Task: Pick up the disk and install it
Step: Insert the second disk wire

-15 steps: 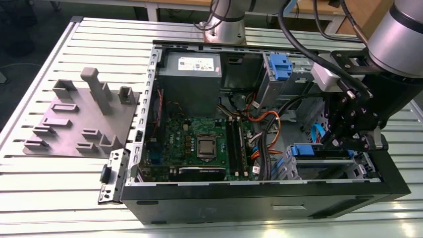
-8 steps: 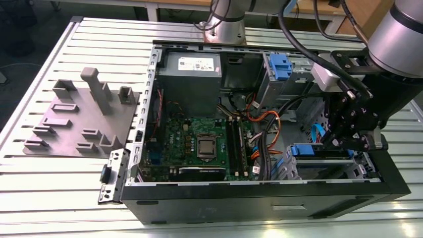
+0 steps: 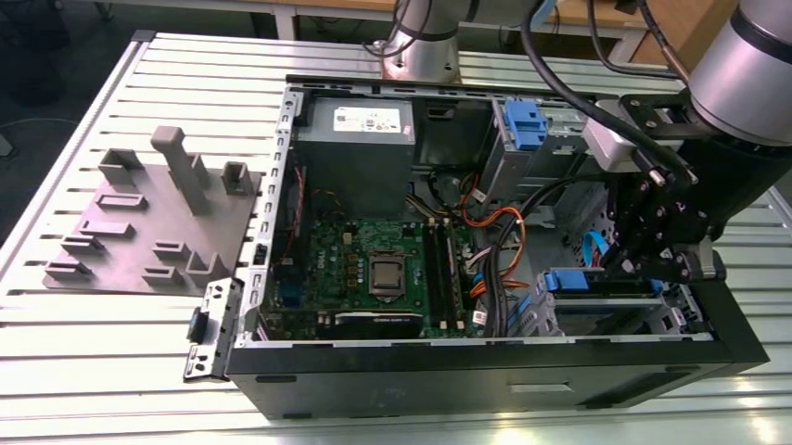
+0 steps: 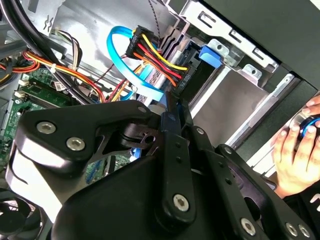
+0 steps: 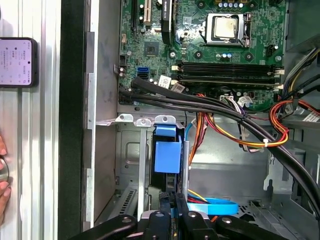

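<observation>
The disk (image 5: 167, 155) stands on edge in the lower drive cage (image 5: 129, 150) of the open computer case, its blue rail facing up. In the exterior view that blue rail (image 3: 576, 280) shows at the case's front corner on the view's right. My gripper (image 3: 644, 269) reaches down into that corner. In both wrist views the black fingers sit close together, shut at the disk's dark middle, with the gripper (image 5: 175, 200) right over the cage slot. In the second wrist view the gripper (image 4: 172, 107) meets the dark middle of the disk (image 4: 197, 75) beside the cage wall (image 4: 235, 95).
Thick black cables (image 5: 210, 107) and orange, yellow and blue leads (image 4: 150, 50) cross close to the cage. The motherboard (image 3: 371, 269) and grey power-supply box (image 3: 356, 139) fill the case. A grey fixture plate (image 3: 148, 222) lies outside it. A phone (image 5: 15, 62) and a person's hand (image 4: 295, 150) are beside the case.
</observation>
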{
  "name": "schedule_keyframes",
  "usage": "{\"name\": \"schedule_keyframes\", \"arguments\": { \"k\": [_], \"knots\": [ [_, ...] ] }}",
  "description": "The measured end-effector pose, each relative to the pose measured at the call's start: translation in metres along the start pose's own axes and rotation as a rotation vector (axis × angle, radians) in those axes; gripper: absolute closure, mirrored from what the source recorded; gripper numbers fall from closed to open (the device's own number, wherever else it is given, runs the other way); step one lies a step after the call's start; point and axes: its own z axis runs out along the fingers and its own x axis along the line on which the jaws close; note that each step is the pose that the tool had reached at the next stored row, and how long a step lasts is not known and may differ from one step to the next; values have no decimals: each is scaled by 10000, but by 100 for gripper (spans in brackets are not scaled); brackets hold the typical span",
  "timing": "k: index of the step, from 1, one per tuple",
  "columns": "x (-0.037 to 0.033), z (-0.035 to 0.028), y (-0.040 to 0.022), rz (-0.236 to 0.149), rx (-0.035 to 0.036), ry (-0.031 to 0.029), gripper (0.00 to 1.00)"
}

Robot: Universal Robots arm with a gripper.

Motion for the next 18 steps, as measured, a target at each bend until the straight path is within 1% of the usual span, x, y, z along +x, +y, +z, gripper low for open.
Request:
{"name": "schedule_keyframes", "arguments": {
  "k": [1,3,13,18],
  "knots": [
    [-1,2,0,1,0,-12,84],
    [-1,8,0,1,0,-19,84],
    [1,49,2,1,0,-16,84],
    [1,53,2,1,0,-18,84]
  ]
}}
